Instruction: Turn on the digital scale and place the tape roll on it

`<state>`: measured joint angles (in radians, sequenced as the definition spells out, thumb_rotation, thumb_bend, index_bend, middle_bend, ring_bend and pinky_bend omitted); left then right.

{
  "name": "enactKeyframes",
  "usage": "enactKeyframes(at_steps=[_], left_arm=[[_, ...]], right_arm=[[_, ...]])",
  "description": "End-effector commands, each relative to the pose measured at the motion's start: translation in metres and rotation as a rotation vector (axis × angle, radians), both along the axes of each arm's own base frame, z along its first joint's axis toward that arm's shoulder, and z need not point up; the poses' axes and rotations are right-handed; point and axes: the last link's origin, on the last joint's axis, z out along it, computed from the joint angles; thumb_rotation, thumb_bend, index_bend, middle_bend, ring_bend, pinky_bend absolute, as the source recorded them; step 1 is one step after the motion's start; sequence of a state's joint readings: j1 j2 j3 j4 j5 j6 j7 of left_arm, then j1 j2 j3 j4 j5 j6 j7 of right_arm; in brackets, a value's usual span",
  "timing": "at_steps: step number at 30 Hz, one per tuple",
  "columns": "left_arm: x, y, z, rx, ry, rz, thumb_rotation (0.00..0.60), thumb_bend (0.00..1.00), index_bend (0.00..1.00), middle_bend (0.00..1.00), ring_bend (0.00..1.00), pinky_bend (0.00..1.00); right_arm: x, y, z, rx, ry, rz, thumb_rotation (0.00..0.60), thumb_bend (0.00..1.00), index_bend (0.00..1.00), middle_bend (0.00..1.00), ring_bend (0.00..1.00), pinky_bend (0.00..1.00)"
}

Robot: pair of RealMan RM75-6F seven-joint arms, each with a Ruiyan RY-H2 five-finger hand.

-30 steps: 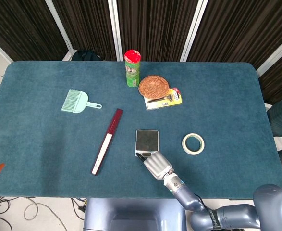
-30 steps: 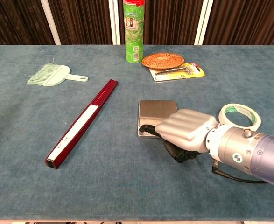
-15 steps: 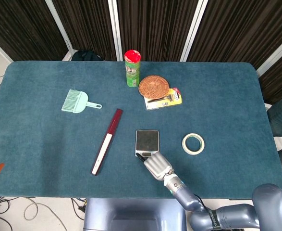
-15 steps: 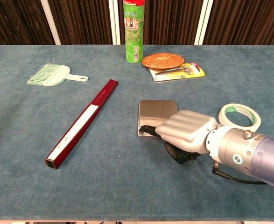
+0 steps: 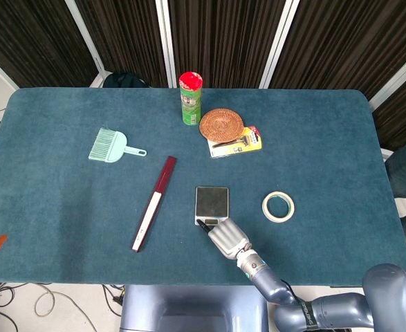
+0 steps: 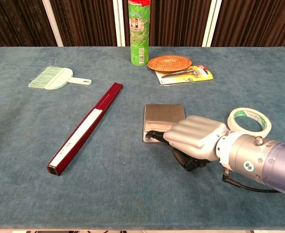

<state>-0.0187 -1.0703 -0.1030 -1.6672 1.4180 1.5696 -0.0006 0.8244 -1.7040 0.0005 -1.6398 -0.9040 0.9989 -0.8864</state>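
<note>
The digital scale [image 5: 211,205] lies a little toward the near edge of the table [image 5: 64,228], about midway along it, and the right hand [image 6: 194,137] sits over its near edge with the fingers curled together and a dark fingertip [image 6: 151,133] poked out onto the control strip below the steel platform. Whether that tip is actually pressing a button or only resting beside one cannot be told from either view, since the knuckles cover most of the strip. To do the step well, the press should be short and straight down on the power button, with the rest of the hand kept off the platform so the scale does not zero under a load; it is worth lifting clear and checking for a lit display before going on. The tape roll [image 5: 278,206] lies flat just to the right of the scale, apart from it and untouched, an easy reach for the same hand afterwards. A dark red folded fan [image 5: 154,202] lies well apart on the other side and should not interfere. Only the tip of the left hand shows, at the left edge of the head view.
</note>
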Motion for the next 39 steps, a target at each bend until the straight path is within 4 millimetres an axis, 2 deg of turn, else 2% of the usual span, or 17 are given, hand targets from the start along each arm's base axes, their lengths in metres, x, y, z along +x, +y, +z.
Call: enactKeyframes(at_steps=[1,16,23,30,39], left_arm=[[-0.0001,0.0,0.0004,0.002,0.0,0.001,0.6,0.0,0.0,0.0,0.0,0.0],[-0.0002,-0.0001,0.0002,0.0,0.0,0.0,0.6,0.0,0.0,0.0,0.0,0.0],[-0.0002,0.0,0.0003,0.0,0.0,0.001,0.6,0.0,0.0,0.0,0.0,0.0],[-0.0002,0.0,0.0003,-0.002,0.001,0.001,0.6,0.0,0.0,0.0,0.0,0.0],[-0.0003,0.0001,0.0005,-0.002,0.001,0.002,0.6,0.0,0.0,0.0,0.0,0.0]], right_arm=[[0.0001,0.0,0.0002,0.0,-0.002,0.001,0.6,0.91,0.09,0.78,0.9,0.74],[-0.0027,0.0006,-0.0014,0.001,0.0,0.002,0.6,0.91,0.14,0.78,0.9,0.74],[-0.0033,0.0009,-0.0018,0.002,0.002,0.004,0.6,0.91,0.2,0.78,0.9,0.74],[-0.0041,0.0014,-0.0028,0.007,0.006,0.004,0.6,0.91,0.31,0.78,0.9,0.74],[-0.0054,0.0016,-0.0044,0.011,0.012,0.003,0.6,0.91,0.36,0.78,0.9,0.74]])
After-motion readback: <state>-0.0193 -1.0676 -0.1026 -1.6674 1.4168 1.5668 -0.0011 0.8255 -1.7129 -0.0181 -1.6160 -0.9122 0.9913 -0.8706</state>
